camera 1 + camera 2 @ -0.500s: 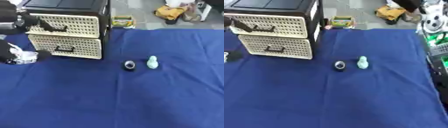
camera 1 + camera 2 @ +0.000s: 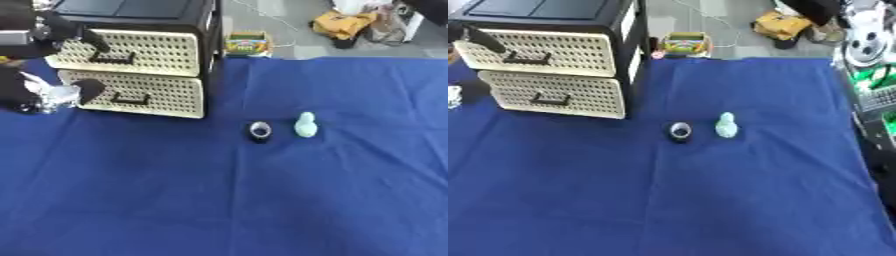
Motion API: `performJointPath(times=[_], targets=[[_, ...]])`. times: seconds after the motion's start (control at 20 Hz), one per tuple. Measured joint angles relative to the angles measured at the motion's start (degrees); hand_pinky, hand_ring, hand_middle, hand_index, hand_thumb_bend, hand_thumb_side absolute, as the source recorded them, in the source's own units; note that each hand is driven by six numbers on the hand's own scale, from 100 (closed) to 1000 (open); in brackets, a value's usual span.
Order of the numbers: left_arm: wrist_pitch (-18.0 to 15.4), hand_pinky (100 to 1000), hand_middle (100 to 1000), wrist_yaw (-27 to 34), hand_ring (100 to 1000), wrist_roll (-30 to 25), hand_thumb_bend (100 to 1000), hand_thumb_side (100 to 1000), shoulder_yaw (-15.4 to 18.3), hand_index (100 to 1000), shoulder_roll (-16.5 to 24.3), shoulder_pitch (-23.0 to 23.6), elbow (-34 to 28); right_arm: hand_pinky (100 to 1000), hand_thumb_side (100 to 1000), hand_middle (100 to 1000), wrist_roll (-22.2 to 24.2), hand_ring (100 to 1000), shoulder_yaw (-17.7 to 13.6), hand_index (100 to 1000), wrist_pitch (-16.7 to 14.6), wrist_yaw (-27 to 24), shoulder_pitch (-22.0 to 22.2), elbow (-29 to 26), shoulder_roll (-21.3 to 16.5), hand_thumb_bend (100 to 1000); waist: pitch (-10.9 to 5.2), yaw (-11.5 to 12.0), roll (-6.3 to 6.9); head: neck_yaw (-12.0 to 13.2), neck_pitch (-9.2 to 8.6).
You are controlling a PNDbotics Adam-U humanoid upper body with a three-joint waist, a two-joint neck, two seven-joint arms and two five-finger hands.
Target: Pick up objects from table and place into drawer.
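The work surface was a table covered with a dark blue cloth (image 2: 262, 200), faintly creased along fold lines. Beyond its far edge lay a grey floor (image 2: 289, 20). On that floor stood a small green and yellow box (image 2: 248, 44), just past the cloth edge, and further right a crumpled yellow and black bundle (image 2: 343, 25).

At the far left of the cloth stood a two-drawer cabinet with a black frame and cream perforated drawer fronts (image 2: 144, 75). Each front carried a dark handle. Both drawers appeared closed.

The task objects lay near the centre of the cloth, well apart from the cabinet. A small black ring-shaped object with a pale centre (image 2: 260, 131) sat just beside a pale mint-green bottle-shaped object (image 2: 305, 125), which stood upright to its right. The two were close but not touching.

The left eye view showed the robot's left hand (image 2: 52, 95) at the left edge, in front of the lower drawer; whether its fingers were open or closed could not be told. A black arm section (image 2: 52, 32) crossed the upper drawer front. The right eye view showed only a sliver of that hand at its left edge. It alone showed green and white equipment (image 2: 872, 75) beside the table's right edge. This was most likely the robot's right hand, held high.
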Motion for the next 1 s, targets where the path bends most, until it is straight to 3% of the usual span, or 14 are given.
performJointPath(times=[0.3, 0.5, 1.0], targets=[[0.4, 100, 100, 1.2, 100, -0.5, 331, 871, -1.6, 959, 0.3, -2.3, 6.9, 586, 904, 564, 0.2, 533, 0.0, 763, -0.2, 0.4, -0.5, 0.1, -0.4, 493, 0.75, -0.4, 0.30, 0.8, 0.32], [0.3, 100, 100, 1.3, 100, -0.6, 382, 905, -2.9, 924, 0.3, -4.2, 10.7, 585, 900, 562, 0.3, 532, 0.3, 762, -0.3, 0.5, -0.9, 0.2, -0.7, 495, 1.53, -0.4, 0.56, 1.0, 0.30], [-0.3, 100, 100, -2.4, 100, -0.7, 375, 920, -4.8, 927, -0.3, -8.6, 19.5, 577, 890, 551, 0.9, 528, 0.7, 746, -0.8, 0.9, -1.7, 0.4, -1.4, 498, 3.16, -0.3, 0.97, 1.1, -1.06]])
